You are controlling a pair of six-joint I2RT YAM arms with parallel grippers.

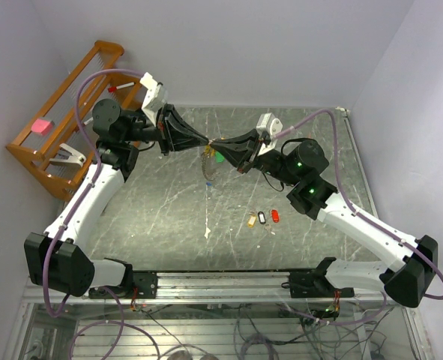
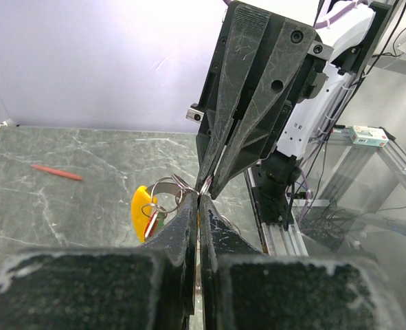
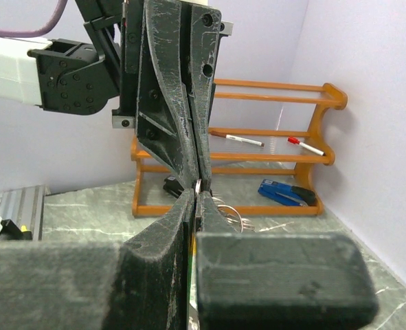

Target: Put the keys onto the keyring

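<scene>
Our left gripper (image 1: 205,140) and right gripper (image 1: 223,142), both pressed together, pinch the keyring (image 2: 141,208). Hung keys (image 1: 218,157) dangle from it, and three loose keys (image 1: 262,217) wait at five o'clock.

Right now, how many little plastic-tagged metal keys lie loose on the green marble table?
3, in a row before the right arm: yellow-tagged key, black-and-white-tagged key, red-tagged key. Others may be hidden.

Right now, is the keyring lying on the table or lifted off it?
Lifted: the keyring hangs above the table, its metal loop pinched by the left hand and right hand, both shut.
</scene>
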